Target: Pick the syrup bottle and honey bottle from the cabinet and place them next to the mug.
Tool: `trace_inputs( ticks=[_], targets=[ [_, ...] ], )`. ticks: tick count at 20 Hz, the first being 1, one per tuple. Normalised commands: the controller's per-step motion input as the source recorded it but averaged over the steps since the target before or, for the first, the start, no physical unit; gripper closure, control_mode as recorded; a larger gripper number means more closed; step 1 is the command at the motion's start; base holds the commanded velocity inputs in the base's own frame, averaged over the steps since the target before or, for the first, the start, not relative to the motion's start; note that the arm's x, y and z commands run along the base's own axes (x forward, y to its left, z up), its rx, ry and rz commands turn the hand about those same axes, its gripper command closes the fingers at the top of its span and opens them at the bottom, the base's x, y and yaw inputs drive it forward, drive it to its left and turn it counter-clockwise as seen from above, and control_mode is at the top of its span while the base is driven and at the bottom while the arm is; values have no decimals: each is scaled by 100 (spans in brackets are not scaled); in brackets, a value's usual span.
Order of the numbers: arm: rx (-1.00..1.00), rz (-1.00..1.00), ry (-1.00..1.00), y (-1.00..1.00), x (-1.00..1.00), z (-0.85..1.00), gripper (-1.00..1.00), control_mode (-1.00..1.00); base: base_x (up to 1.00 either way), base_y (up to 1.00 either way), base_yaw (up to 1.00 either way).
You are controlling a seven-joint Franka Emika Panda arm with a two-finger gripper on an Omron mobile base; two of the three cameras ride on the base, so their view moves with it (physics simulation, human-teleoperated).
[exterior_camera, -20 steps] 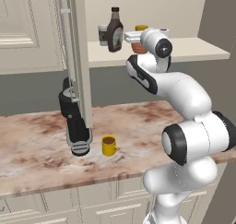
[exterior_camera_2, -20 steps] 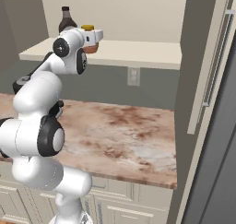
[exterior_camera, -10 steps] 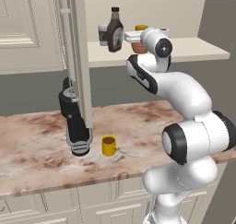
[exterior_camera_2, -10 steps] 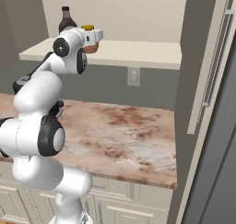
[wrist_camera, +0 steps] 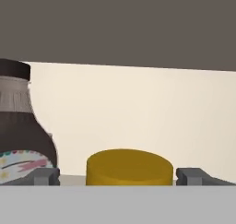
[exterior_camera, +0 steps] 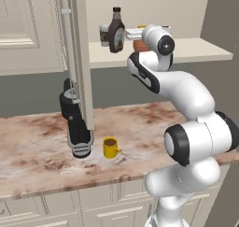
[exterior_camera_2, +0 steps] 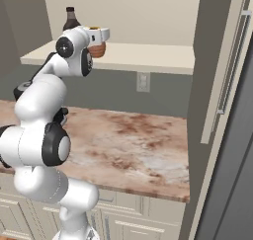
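While my hand sits up at the cabinet [exterior_camera: 79, 58] shelf, I see the gripper [wrist_camera: 118, 177] with its jaws spread wide, one finger tip on each side of the honey bottle [wrist_camera: 129, 167] and its yellow cap between them, nothing gripped. Just to one side stands the syrup bottle [exterior_camera: 116, 32], near the shelf's front edge. Down on the counter [exterior_camera_2: 133, 145] the mug [exterior_camera: 110, 147] sits beside a dark appliance [exterior_camera: 77, 128], with bare marble to its right.
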Motion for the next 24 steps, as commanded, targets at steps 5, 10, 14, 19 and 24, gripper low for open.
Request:
trace_inputs(
  ticks=[5, 10, 14, 19, 24],
  targets=[
    [0, 3, 0, -1, 0, -11, -100, -100, 0, 0, 0],
    [0, 5, 0, -29, 8, -5, -100, -100, 0, 0, 0],
    [0, 6, 0, -27, 30, 0, -100, -100, 0, 0, 0],
    [0, 7, 0, -30, 29, -7, -100, -100, 0, 0, 0],
    [0, 3, 0, -16, 0, -28, 100, -100, 0, 0, 0]
  ],
)
